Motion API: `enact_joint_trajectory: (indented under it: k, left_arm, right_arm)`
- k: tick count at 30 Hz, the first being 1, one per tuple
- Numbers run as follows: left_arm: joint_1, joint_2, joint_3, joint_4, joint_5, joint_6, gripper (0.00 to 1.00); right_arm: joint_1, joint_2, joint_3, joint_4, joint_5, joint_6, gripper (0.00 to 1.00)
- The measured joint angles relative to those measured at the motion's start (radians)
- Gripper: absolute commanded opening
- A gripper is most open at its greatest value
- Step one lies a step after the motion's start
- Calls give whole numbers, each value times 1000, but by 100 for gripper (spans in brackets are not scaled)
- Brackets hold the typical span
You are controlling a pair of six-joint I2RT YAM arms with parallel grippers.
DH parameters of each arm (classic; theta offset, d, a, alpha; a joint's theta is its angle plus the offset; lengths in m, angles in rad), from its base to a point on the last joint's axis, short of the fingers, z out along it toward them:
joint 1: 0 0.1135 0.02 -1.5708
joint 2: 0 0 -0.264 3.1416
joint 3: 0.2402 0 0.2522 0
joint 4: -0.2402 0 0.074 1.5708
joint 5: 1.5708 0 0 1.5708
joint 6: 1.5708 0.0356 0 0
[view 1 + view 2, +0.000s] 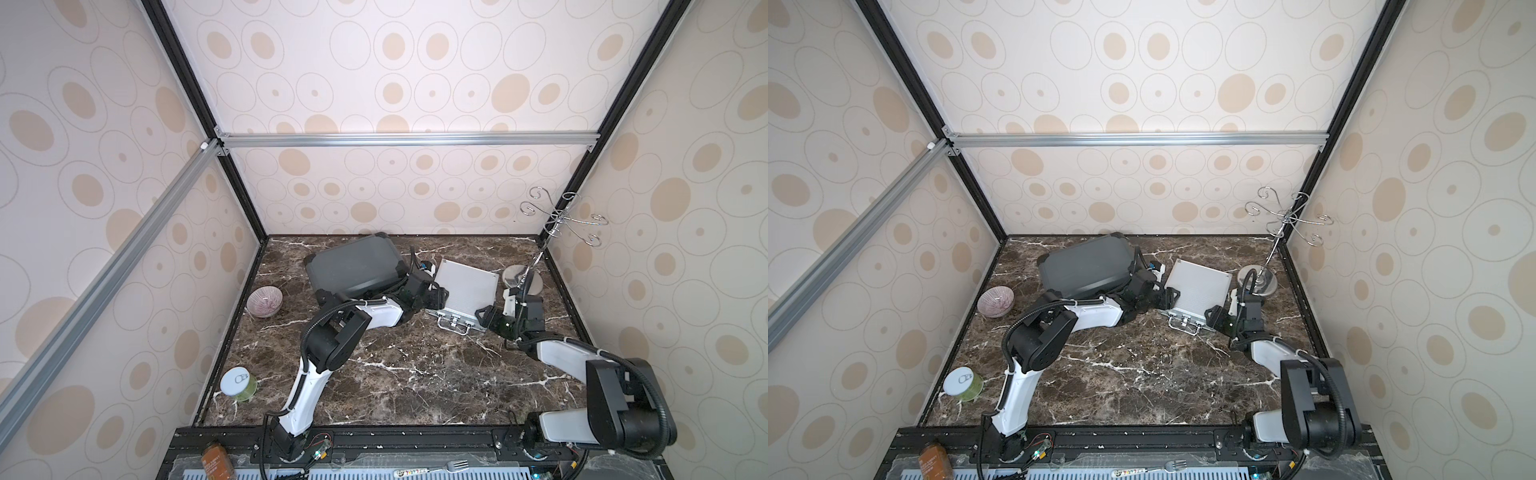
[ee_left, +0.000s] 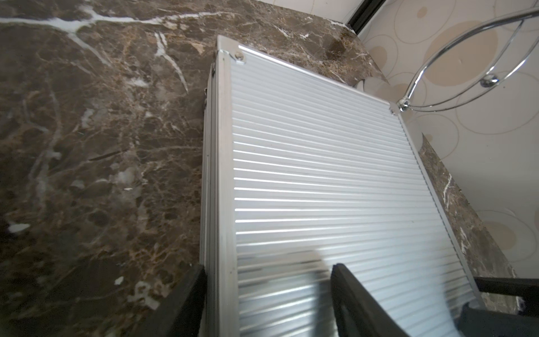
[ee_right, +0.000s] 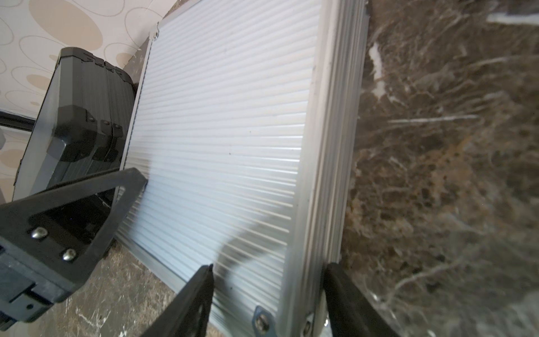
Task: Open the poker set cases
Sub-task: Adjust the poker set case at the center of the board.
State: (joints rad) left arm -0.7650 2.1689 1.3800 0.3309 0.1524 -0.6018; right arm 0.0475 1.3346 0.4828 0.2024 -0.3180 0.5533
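left gripper (image 2: 268,267), right gripper (image 3: 268,266): jaws pinching silver case (image 1: 467,286) front corners | risk: latches (image 1: 456,320) look fastened, so whole case may lift or slip free

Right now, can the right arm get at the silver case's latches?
Probably yes: the right gripper straddles a front corner of the silver case, right beside the latches, with nothing between. It would have to release that corner first.

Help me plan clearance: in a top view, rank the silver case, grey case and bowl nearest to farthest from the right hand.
1. Silver case, at the right hand.
2. Grey case, back, leftward.
3. Bowl, by the left wall.
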Motion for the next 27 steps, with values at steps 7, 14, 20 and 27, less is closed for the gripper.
enact_joint_trajectory:
  k: [7, 14, 20, 27]
  left_arm:
    - [-40, -53, -68, -8, 2, -10, 67]
    - [-63, -119, -140, -42, 4, -16, 69]
    - [-83, -154, -166, -83, 19, -16, 69]
    - [-85, -161, -166, -101, 34, -18, 74]
  right_arm:
    - [8, -136, -65, -106, 23, 4, 68]
    - [10, -166, -91, -108, 37, 18, 73]
    - [12, -173, -76, -147, 65, 14, 78]
    - [13, -144, -26, -218, 76, -2, 83]
